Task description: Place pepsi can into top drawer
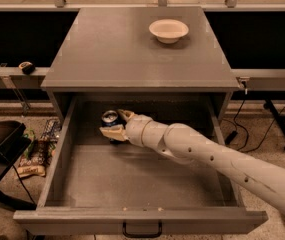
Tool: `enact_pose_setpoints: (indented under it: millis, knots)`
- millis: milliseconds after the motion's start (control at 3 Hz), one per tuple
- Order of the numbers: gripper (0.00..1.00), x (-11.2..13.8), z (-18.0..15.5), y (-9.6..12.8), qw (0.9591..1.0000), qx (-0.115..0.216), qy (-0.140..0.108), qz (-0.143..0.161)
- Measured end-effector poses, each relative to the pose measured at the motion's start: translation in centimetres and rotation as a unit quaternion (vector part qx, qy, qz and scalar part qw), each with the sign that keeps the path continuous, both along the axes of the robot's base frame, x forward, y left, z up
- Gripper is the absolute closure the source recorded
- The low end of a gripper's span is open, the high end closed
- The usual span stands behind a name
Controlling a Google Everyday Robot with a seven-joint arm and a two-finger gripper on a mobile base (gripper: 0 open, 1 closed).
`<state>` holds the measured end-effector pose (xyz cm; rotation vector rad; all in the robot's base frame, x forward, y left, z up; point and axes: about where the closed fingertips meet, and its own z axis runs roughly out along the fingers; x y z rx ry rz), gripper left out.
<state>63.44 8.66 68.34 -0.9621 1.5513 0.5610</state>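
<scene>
The top drawer [132,184] stands pulled wide open, giving the arm room to reach in over its front-right corner. In the drawer's back-left part, the gripper [113,125] is clamped around the pepsi can [110,117], which sits upright between its fingers, low over the drawer floor, apparently ready to be set down.

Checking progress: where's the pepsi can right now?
In the camera view, the pepsi can is held in the claw inside the open top drawer, toward the back, left of centre.
</scene>
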Motion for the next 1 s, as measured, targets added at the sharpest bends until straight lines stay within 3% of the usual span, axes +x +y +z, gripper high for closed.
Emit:
enact_pose_setpoints:
  millis: [333,1000]
  knots:
    - [0.82,-0.27,-0.69,0.33,0.9989,0.046,-0.007,0.0]
    - [0.36,-0.47,-0.84,0.8,0.9984,0.057,-0.002,0.003]
